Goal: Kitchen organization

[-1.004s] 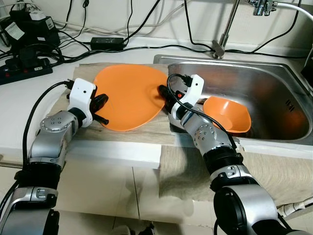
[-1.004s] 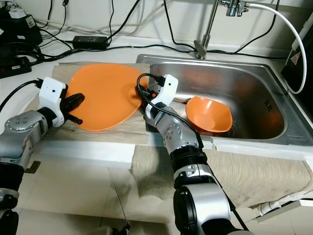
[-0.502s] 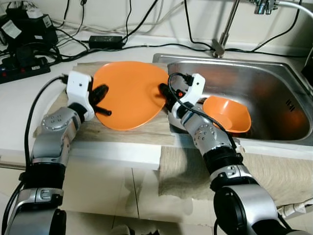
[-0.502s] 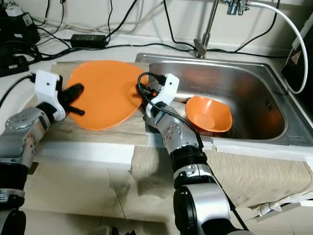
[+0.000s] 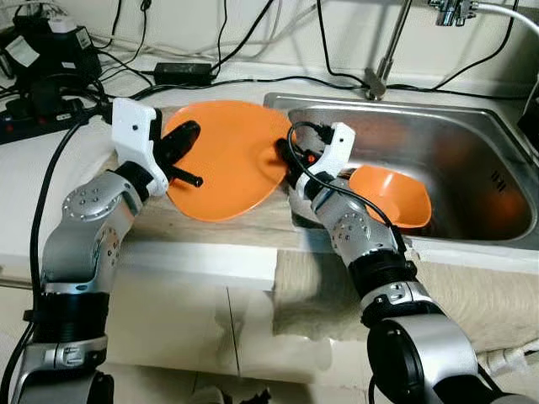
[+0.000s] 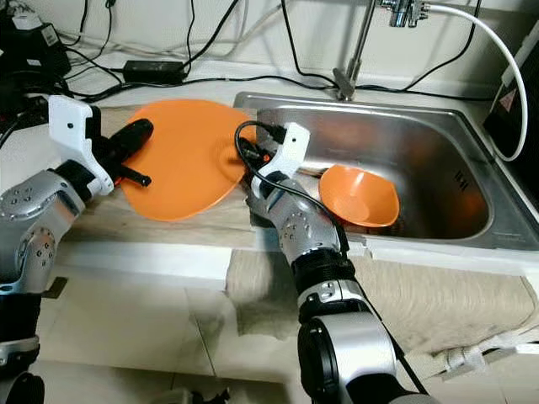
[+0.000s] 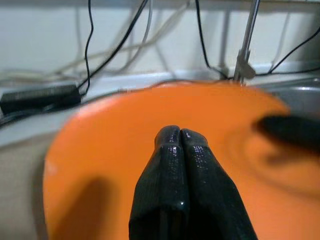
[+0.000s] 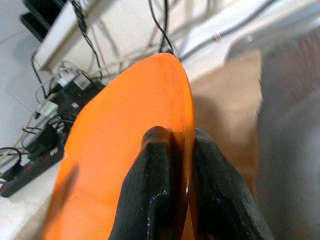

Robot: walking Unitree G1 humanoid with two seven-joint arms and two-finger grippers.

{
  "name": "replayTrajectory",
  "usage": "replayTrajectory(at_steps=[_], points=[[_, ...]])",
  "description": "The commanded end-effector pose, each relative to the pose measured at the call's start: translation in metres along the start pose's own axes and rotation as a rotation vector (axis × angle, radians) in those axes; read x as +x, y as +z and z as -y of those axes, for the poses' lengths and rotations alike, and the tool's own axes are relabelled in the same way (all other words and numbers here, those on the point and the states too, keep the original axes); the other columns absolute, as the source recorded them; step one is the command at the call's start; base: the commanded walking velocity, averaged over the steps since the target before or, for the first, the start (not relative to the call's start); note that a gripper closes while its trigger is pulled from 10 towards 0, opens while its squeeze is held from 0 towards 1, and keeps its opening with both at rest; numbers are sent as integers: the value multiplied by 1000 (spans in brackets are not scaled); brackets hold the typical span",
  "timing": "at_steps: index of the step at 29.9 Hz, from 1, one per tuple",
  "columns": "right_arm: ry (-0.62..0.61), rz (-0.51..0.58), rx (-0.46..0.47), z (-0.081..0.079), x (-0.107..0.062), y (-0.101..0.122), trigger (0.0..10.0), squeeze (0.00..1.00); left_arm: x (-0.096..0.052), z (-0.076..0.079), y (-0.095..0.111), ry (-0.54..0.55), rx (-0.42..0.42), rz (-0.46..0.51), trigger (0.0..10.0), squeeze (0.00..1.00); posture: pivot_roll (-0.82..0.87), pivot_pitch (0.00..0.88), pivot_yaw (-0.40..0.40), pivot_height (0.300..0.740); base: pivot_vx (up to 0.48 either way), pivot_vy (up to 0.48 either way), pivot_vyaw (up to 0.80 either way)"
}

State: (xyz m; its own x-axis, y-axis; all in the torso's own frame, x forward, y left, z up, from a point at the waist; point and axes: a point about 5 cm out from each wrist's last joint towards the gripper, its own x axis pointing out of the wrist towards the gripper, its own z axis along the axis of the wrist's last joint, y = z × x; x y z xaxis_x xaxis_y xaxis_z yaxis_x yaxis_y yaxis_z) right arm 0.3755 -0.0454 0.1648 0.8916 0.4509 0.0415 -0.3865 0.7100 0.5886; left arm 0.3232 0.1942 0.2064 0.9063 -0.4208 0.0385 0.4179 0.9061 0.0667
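I held the large round orange plastic plate (image 5: 226,160) by its rim at the edge nearest the stainless steel sink (image 5: 472,151), my right gripper (image 8: 172,150) closed with one finger on each face. The plate stood tilted over the pale cloth mat (image 5: 253,220) on the white counter (image 5: 34,185). My left gripper (image 7: 180,137) had its fingers pressed together with nothing between them, poised over the plate's opposite side. A small orange plastic bowl (image 5: 392,195) lay in the sink's near left corner. I judged the plate light, thin and smooth, likely to pivot or slip from a single rim pinch; a second hold on the far rim would steady it.
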Motion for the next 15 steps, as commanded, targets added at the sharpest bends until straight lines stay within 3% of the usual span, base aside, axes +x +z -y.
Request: replayTrajectory(at_steps=[1,8,10,15], points=[[45,21,-62,-21,8,6,0,0,-1,-1,-6,0,-11,-34,10000,0,120,0,-20,740,0,0,0],[44,107,-149,-19,9,31,0,0,-2,1,-18,5,-26,-70,10000,0,112,0,-16,740,0,0,0],[-9,145,-193,-7,7,45,0,0,-1,2,-20,14,-35,-65,10000,0,107,0,-14,740,0,0,0],[-62,219,-212,5,5,75,0,0,1,5,-20,15,-48,-51,10000,0,101,0,-10,740,0,0,0]])
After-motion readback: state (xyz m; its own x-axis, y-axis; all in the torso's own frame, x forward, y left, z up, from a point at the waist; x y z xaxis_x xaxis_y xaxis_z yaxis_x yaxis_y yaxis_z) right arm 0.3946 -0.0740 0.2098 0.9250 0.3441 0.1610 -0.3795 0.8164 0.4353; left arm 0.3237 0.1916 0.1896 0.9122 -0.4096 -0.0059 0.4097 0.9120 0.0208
